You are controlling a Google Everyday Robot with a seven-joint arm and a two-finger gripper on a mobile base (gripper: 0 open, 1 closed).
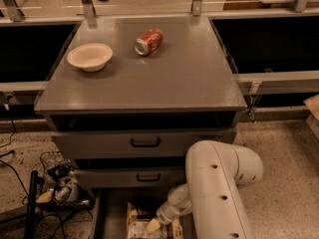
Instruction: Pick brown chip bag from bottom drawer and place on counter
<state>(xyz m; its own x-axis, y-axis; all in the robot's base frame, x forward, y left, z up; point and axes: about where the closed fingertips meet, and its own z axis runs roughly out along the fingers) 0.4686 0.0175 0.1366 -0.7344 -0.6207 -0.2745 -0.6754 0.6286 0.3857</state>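
Gripper (153, 226): down in bottom drawer (111, 217)
Brown chip bag (136, 222): just under the jaws
Jaw opening: cannot tell

No writing can be read on the soda can (148, 42), nor on the brown chip bag (137, 219) beneath the pincer (153, 226).

Cream bowl (89, 57); red soda can (148, 42) on its side nearby.

1. This looks like a robot test lab set up as a break-room kitchen: a grey drawer cabinet (99, 146), its counter (189, 78) holding a bowl (89, 57) and a soda can (148, 42).
2. A wire basket (60, 180) of gear sits on the speckled floor (284, 143).
3. The gripper (153, 226) is down in the bottom drawer (112, 218).
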